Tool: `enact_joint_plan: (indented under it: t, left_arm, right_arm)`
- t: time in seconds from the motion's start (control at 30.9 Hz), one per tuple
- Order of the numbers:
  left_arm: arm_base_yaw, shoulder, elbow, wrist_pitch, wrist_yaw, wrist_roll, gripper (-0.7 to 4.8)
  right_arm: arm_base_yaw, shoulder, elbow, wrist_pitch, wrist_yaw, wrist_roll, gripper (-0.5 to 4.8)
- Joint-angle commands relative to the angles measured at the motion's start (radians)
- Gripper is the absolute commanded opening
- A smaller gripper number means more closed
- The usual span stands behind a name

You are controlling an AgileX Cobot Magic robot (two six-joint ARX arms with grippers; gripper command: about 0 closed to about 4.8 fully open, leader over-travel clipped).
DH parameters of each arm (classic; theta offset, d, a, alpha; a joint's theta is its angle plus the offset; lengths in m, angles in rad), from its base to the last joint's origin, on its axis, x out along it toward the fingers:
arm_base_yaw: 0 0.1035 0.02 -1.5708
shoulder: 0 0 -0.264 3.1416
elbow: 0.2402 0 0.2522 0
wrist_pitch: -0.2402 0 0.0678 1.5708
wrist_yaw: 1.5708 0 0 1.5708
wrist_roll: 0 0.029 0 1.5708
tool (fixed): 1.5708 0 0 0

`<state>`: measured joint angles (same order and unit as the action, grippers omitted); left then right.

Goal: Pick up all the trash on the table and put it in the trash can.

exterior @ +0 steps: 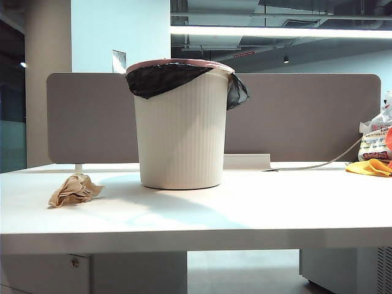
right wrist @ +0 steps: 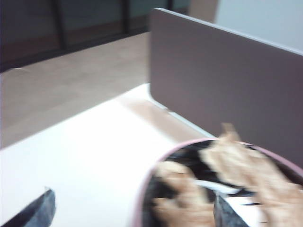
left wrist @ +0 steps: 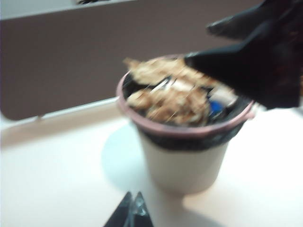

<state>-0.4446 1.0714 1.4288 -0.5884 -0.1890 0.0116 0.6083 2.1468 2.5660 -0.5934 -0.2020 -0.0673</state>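
Observation:
One crumpled tan ball of trash [exterior: 75, 190] lies on the white table [exterior: 245, 208], left of the trash can [exterior: 180, 135]. Neither gripper shows in the exterior view. In the left wrist view the trash can [left wrist: 182, 165] holds more tan trash [left wrist: 165, 99], and my right gripper [left wrist: 201, 45] hangs open just above its rim. My left gripper [left wrist: 134, 208] is shut and empty, over the table in front of the can. In the right wrist view my right gripper [right wrist: 135, 208] is wide open over the can's pink rim [right wrist: 147, 189], with trash [right wrist: 236, 165] loose inside.
A grey-brown partition panel [exterior: 306, 116] runs behind the can. At the table's far right sit a white printed bag [exterior: 375, 141] and an orange-yellow cloth [exterior: 369, 167], with a cable [exterior: 331, 160] running toward them.

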Motion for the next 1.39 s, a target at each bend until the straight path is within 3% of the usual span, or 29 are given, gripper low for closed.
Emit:
enact_joint_plan:
  t: [0.03,0.26,0.61,0.81,1.13,1.29,1.39]
  left_arm:
    - [0.0,-0.043,0.003,-0.097,-0.01,0.007,-0.05]
    - [-0.001,-0.156,-0.011,-0.33,0.01,-0.027,-0.05]
    - [-0.001,-0.248,-0.043,-0.322,0.016,-0.027,-0.05]
    - [-0.001,-0.243,-0.075,-0.296,0.097,-0.037,-0.05]
    - [-0.002,-0.24,-0.14,-0.251,0.126,-0.072,-0.05]
    - [-0.002,-0.24,-0.143,-0.21,0.126,-0.072,-0.05]
    - [-0.002,-0.24,-0.143,-0.206,0.126,-0.072,-0.05]
  right_arm:
    - [0.056,-0.024,0.005,-0.088,-0.002,0.008,4.22]
    - [0.166,-0.029,0.003,-0.288,-0.003,-0.01,4.21]
    - [0.206,-0.231,0.004,-0.563,0.014,-0.024,4.22]
    - [0.205,-0.459,0.004,-0.784,0.175,-0.056,4.22]
    - [0.208,-0.714,-0.09,-0.793,0.179,-0.03,4.18]
    - [0.214,-0.772,-0.367,-0.75,0.166,-0.05,4.18]
    - [0.214,-0.794,-0.583,-0.599,0.113,-0.048,4.18]
